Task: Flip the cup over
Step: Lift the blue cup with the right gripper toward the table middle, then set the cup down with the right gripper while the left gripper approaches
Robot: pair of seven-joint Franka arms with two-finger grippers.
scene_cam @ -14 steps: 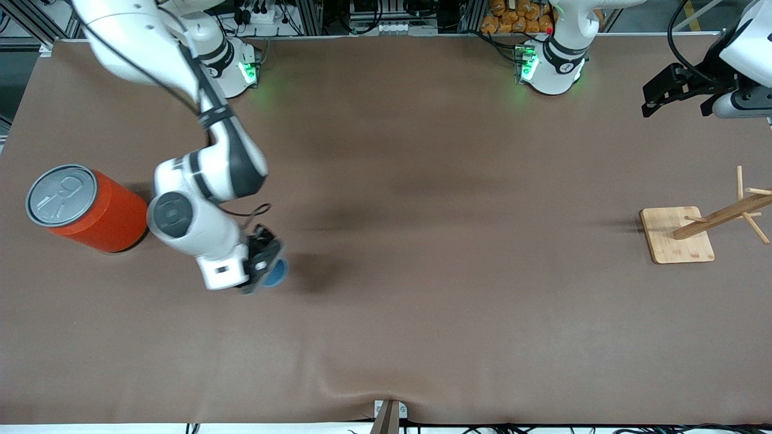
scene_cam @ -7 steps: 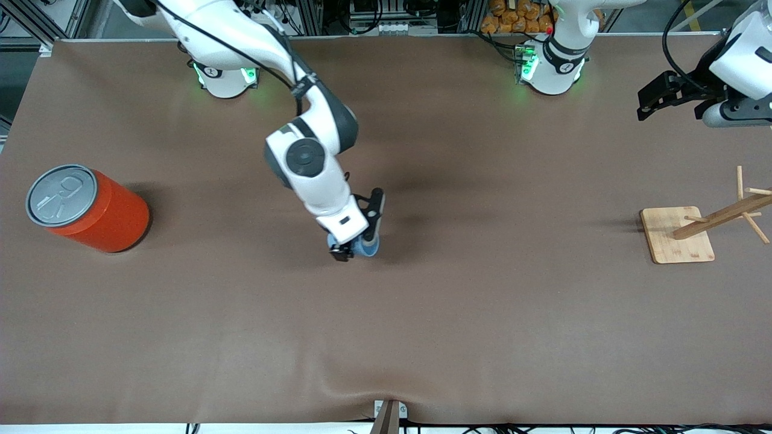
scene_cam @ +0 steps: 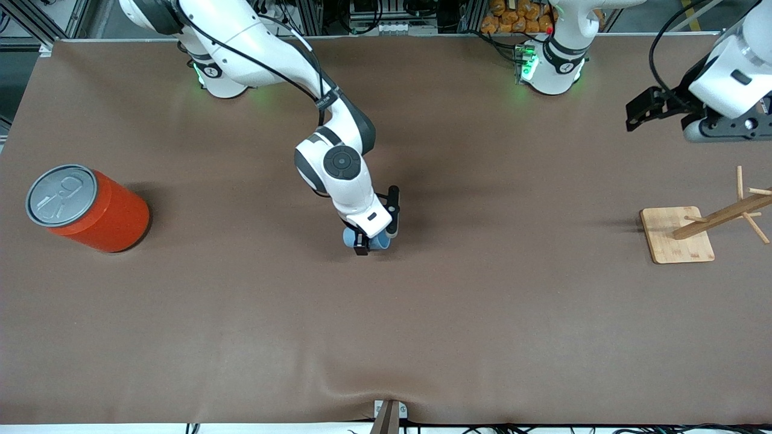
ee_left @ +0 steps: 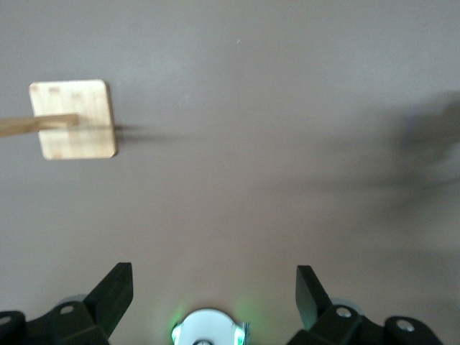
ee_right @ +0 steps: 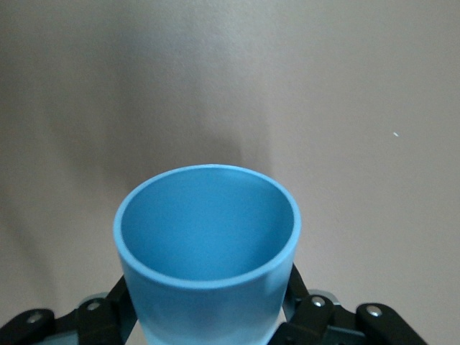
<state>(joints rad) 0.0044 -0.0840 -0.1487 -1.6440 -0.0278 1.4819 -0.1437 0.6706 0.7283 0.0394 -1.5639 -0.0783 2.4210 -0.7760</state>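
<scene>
The right tool [scene_cam: 375, 239] pinches the cup [ee_right: 208, 251] over the middle of the counter [scene_cam: 422, 331], mouth sideways; judging by this, turning and setting down remain. The left tool [ee_left: 214, 291], spread, waits aside.

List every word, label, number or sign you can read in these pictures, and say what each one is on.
No text can be read anywhere.
Orange can: its grey lid shows only an embossed pull-tab shape, no letters.
Cup, held in the right gripper: plain blue, no marking.
Wooden rack: bare wood.
Left gripper, waiting open over the table's left-arm end: no label visible.
Arm bases: green lights and small marks, too small to read.
</scene>
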